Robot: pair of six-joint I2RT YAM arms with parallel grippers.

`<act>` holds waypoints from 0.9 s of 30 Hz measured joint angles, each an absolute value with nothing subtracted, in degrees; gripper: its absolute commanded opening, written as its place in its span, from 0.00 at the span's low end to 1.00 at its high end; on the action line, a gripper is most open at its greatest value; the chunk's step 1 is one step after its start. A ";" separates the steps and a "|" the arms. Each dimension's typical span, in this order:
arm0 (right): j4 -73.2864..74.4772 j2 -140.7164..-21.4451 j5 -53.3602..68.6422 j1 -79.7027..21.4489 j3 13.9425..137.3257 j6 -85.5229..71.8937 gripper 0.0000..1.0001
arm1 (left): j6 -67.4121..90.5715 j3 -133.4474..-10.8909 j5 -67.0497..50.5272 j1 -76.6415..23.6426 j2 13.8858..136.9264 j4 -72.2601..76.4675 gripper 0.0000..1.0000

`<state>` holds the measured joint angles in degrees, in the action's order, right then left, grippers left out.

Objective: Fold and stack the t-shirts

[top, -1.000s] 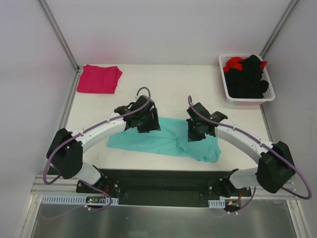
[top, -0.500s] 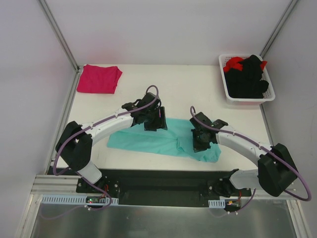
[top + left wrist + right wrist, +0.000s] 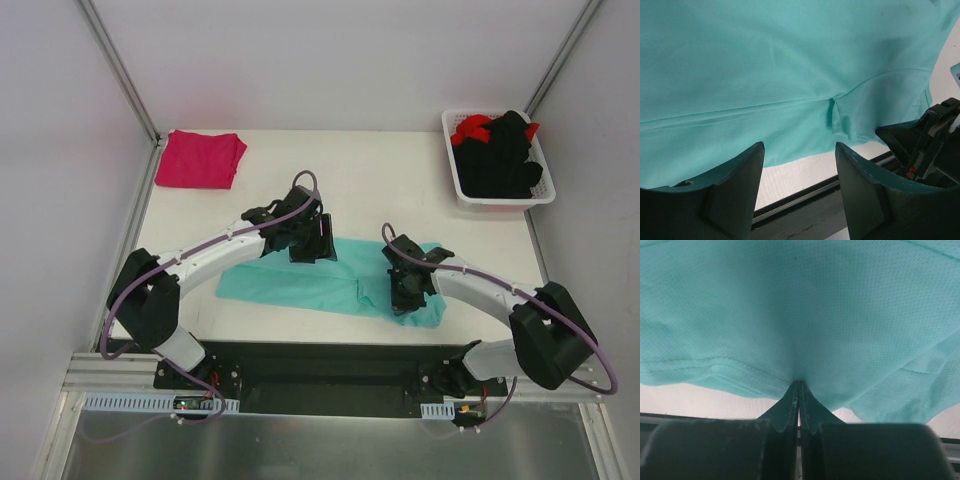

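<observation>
1. The teal t-shirt (image 3: pixel 320 285) lay spread as a long, flattened band on the white table (image 3: pixel 380 180), and every place below was given from it.
2. The left gripper (image 3: pixel 799 147) sat at the teal t-shirt's far edge, about midway along. Its fingers (image 3: pixel 740 175) stood apart with nothing between them.
3. From the left wrist view, teal cloth with a seam and a small tuck filled the space past those parted fingers. The tips did not touch the cloth.
4. Over on the teal t-shirt's right-hand part, the right gripper (image 3: pixel 799 384) had its fingers pressed together, empty, with their tips down on the teal cloth. The fabric lay under the shut tips.
5. The pink t-shirt (image 3: pixel 200 158) lay folded well apart from the teal t-shirt, off to its far left.
6. A white basket (image 3: pixel 500 200) stood well apart to the teal t-shirt's far right.
7. Black garments (image 3: pixel 500 155) were heaped in that basket, with a red garment (image 3: pixel 472 127) showing at the basket's far-left corner.
</observation>
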<state>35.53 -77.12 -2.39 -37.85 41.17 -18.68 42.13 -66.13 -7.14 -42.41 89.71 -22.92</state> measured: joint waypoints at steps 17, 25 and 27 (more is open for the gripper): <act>35.09 -76.71 -4.08 -37.82 40.27 -19.73 0.01 | 41.95 -65.78 -6.76 -42.41 89.14 -23.24 0.58; 35.92 -72.88 -4.58 -37.69 37.50 -20.56 0.01 | 41.95 -65.78 -6.39 -42.39 89.12 -23.24 0.59; 35.90 -72.18 -4.67 -37.69 36.62 -20.71 0.01 | 41.95 -65.78 -6.13 -42.41 89.12 -23.24 0.59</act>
